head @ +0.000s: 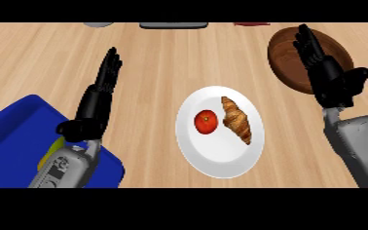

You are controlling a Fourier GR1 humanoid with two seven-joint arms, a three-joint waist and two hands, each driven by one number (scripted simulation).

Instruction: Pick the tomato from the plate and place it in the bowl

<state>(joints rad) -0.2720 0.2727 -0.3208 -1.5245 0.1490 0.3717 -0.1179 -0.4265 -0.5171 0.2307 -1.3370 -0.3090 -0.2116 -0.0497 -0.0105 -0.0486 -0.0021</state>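
Grey forearms rise from the lower edge over a wooden table. At lower left sits a blue bin, partly under the left hand, whose fingers are straight and released. At upper right, the right hand, also released, overlaps a dark wooden bowl. Between them, a white plate carries a croissant and, just left of it, the red tomato.

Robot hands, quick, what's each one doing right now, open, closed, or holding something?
Left robot hand: open, fingers straight, holding nothing.
Right robot hand: open, fingers straight, holding nothing.
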